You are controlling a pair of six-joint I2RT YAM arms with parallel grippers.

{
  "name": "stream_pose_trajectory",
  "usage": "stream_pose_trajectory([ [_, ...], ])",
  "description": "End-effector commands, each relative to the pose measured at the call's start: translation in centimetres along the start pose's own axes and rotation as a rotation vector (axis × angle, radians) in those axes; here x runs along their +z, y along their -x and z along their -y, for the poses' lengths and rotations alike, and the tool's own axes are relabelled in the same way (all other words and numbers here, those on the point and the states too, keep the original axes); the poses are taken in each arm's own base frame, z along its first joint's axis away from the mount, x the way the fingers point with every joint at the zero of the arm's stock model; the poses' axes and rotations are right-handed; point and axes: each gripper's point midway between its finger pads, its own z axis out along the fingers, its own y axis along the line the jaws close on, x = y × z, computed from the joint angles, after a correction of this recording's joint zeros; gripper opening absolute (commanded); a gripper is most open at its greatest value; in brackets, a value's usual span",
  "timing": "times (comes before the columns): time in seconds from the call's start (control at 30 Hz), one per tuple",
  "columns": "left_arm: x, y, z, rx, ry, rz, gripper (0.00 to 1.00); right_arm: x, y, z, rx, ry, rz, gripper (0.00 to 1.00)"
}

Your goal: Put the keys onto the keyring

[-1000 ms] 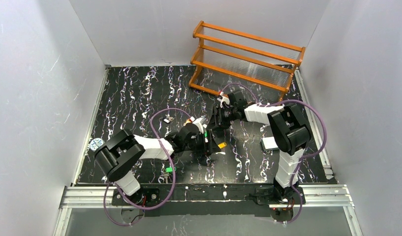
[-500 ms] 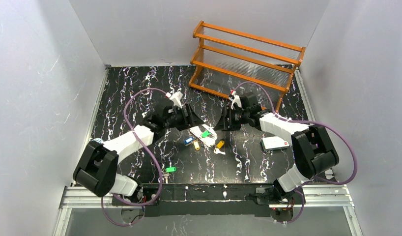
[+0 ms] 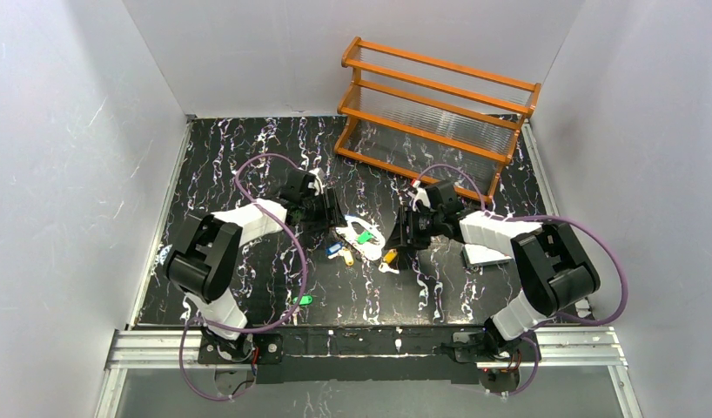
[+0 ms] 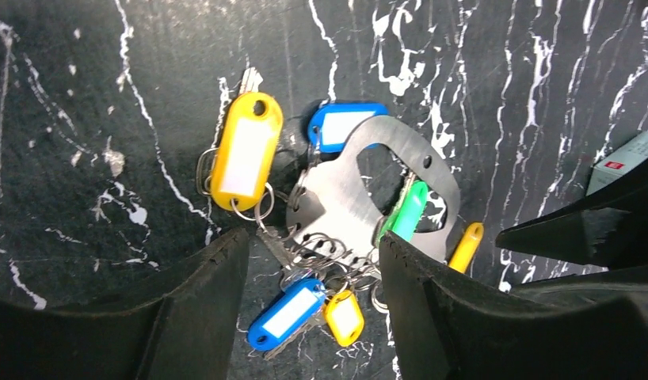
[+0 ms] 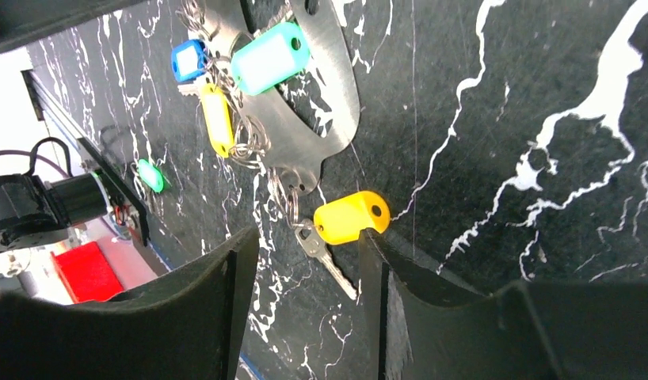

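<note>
Change: both arms pulled off the cluster within the last second – left out to its far-left side, right to its right, then both brought back in close. Nothing lifted, so threading judged not under way.
Left gripper: jaws roughly half parted, empty; poised over the keyring's tangle of small rings. Contact not to be told.
Right gripper: jaws likewise half parted, empty; low over the keyring's near-right end.
Keyring: flat on the table, between the two grippers. Long axis diagonal in the top view, far-left to near-right – one end toward each gripper.
Keys: yellow, blue and green heads clustered on and round the keyring. Which are truly threaded, not to be told.
Yellow key: just off the keyring's near-right end, framed by the right fingers, blade toward that gripper.
Green key: alone, well apart toward the near edge; judged still to be added.
</note>
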Motion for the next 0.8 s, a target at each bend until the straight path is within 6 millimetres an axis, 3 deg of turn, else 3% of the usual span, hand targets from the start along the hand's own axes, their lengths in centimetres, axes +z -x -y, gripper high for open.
stream_pose_trajectory([
  [0.0, -0.5, -0.2, -1.1, -0.006, 0.053, 0.02, 0.6, 0.3, 2.9, -0.3, -0.079, -0.012, 0.065, 0.58],
  [0.1, -0.7, -0.8, -1.8, -0.038, 0.072, 0.035, 0.62, 1.2, 4.0, 0.0, -0.094, -0.025, 0.064, 0.58],
  [0.23, -0.2, -1.4, -1.8, -0.089, 0.032, 0.06, 0.62, 2.8, 3.7, 0.4, -0.075, 0.0, 0.007, 0.58],
  [0.37, 0.7, -1.5, -1.2, -0.113, -0.018, 0.058, 0.58, 3.5, 1.8, 0.3, -0.039, 0.046, -0.062, 0.56],
  [0.6, 2.4, -0.2, 1.6, -0.082, -0.114, 0.04, 0.56, 3.2, -2.0, -2.2, -0.036, 0.144, -0.127, 0.54],
  [0.7, 3.2, 0.3, 3.2, -0.04, -0.148, 0.025, 0.56, 2.5, -2.7, -2.8, -0.029, 0.161, -0.123, 0.54],
  [0.77, 2.9, 0.8, 3.2, -0.014, -0.126, 0.039, 0.56, 2.3, -2.3, -2.7, -0.043, 0.143, -0.1, 0.54],
])
